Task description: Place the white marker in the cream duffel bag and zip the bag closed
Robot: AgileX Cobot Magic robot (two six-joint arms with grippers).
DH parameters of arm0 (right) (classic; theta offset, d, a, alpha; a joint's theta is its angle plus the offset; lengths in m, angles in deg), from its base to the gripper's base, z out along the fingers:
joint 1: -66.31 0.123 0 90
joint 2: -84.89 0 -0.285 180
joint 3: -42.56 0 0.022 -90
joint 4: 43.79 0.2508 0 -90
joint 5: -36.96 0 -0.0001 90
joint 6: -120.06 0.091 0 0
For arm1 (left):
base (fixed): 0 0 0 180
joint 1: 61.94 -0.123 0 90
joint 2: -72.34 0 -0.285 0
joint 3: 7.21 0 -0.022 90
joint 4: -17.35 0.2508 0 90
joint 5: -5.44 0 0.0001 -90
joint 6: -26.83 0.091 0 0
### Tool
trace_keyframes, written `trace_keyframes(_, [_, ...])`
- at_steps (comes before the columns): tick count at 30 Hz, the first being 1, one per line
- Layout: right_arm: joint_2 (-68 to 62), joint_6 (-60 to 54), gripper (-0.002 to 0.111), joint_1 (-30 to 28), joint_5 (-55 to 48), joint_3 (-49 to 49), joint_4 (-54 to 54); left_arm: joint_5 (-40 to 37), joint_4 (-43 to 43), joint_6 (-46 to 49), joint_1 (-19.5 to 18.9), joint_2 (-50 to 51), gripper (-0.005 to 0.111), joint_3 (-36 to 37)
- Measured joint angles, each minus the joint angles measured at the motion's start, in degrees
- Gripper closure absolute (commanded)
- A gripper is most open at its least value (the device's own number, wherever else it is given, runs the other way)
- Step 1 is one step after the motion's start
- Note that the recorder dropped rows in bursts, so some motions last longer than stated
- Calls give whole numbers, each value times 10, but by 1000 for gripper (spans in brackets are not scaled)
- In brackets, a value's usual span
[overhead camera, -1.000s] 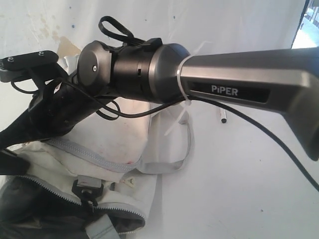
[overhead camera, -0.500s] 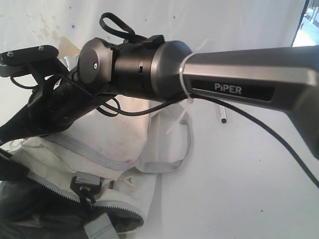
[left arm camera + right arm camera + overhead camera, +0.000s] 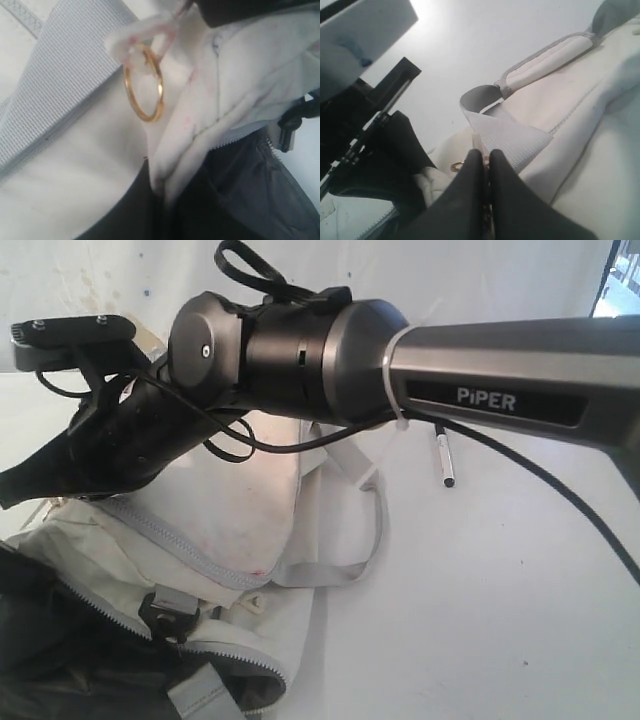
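The cream duffel bag (image 3: 220, 510) lies at the lower left with its grey-lined mouth (image 3: 90, 680) partly unzipped. The white marker (image 3: 445, 460) rests on the table beyond the bag, just under my right arm (image 3: 300, 350), which reaches across to the left. My right gripper (image 3: 486, 154) is shut on a small cream tab (image 3: 476, 142) that carries a gold ring (image 3: 143, 82). My left gripper (image 3: 162, 187) is shut on a fold of the bag's cream fabric (image 3: 175, 160) beside the zipper teeth (image 3: 235, 140).
A grey webbing strap (image 3: 330, 570) loops out from the bag toward the marker. A black buckle (image 3: 165, 610) sits by the bag's mouth. White cloth covers the table (image 3: 480, 620), and a stained white sheet (image 3: 100, 280) hangs behind.
My right arm has risen and shifted a little right, drawing the bag's edge up with it. More of the marker shows below the arm.
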Motion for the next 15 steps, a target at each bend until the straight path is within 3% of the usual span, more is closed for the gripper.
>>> trace_keyframes(15, [40, 71, 108, -8, -71, 0, -91, -12, -1, -67, 1, 0, 107, 0])
